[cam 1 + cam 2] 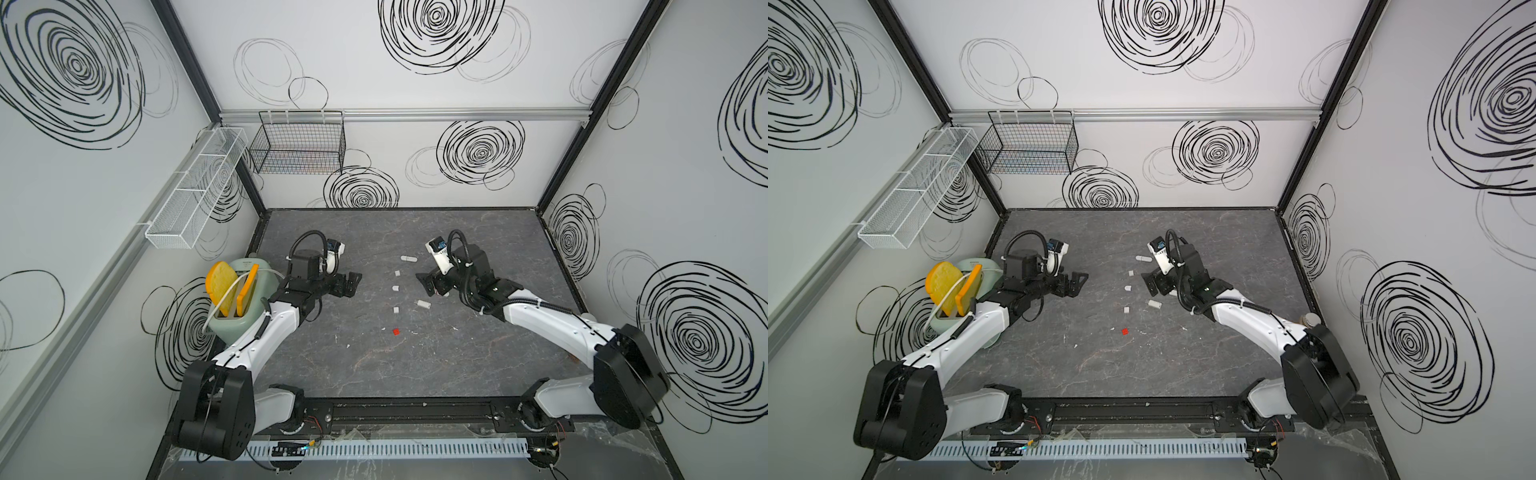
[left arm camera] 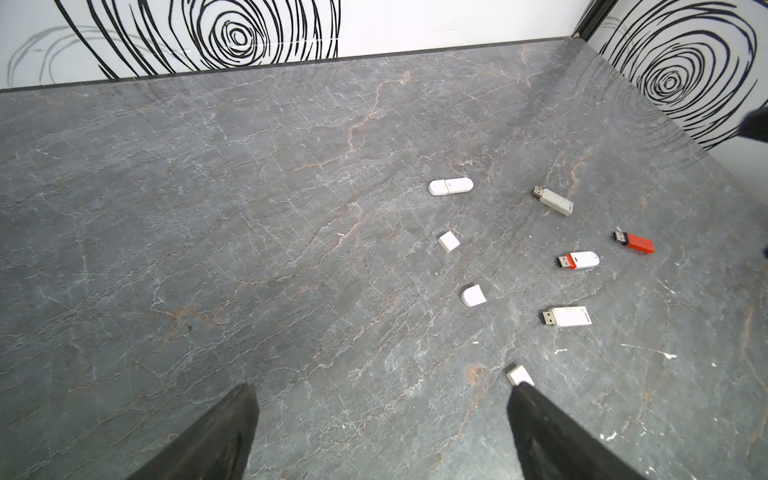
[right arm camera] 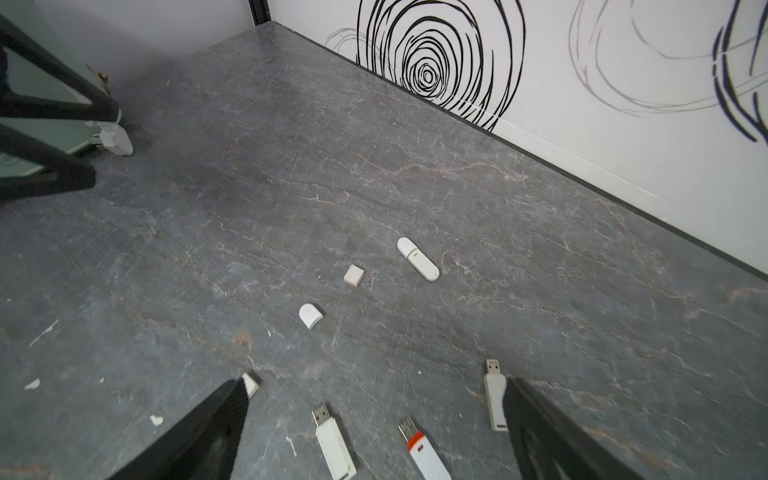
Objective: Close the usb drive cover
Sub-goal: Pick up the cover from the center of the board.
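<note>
Grey marble table [image 2: 208,208]: uncapped white USB drive [image 2: 566,317], rounded white cap [image 2: 473,295] nearby. My left gripper [image 2: 384,386] and right gripper [image 3: 377,381] jaws wide apart, both empty.

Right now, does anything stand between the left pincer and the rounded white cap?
Nothing visible does. Only bare table lies between the open left pincer and the rounded white cap; a square cap sits near one fingertip, off that line.

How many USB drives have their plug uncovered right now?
4: a grey drive, a red drive, a red-and-white drive and a white drive, lying close together but apart on the table. Others may be hidden out of view.
</note>
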`<state>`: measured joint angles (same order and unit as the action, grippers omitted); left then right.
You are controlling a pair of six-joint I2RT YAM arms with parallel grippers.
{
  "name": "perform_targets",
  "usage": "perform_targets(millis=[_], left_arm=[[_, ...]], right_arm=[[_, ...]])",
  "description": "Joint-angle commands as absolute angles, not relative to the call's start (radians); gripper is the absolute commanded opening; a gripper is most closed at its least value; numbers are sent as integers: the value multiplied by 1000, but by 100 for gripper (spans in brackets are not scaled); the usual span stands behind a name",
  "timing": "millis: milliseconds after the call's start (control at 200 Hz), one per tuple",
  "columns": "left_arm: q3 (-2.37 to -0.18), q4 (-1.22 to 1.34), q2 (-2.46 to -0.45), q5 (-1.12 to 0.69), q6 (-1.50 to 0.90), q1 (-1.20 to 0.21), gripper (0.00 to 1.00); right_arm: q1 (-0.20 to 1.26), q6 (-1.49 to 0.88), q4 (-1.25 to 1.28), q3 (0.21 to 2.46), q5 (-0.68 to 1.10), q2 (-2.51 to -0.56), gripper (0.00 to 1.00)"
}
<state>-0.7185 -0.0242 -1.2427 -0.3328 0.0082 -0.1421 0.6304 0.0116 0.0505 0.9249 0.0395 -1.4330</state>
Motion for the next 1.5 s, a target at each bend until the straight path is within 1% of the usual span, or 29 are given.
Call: perform_targets(millis=[0,155,360,720,965,1151,1496], left_arm=[[-693,40,-1212,-352,35,-126,98],[-675,48,-1202,-370,34,-120,98],[-673,59,-1205,-381,28,-114,98],[-661,85,-1218,-395,26,-130,98],[-675,73,-1236,-400,26,-141,98],[-681,72,-1241,-401,28,-152,98],[-678,69,-1238,-388,32,-153,98]], right_arm=[[622,-118,38,1016,93,-1537,99],[607,-209,36,1154,189,-1718,99],[606,-263,-1,1355,290,-1946,99],[606,-316,-59,1624,414,-2207,99],[604,-323,-123,1755,453,-2320,99],[601,-329,-148,1800,470,-2365,99],[597,-320,-186,1755,472,-2368,99]])
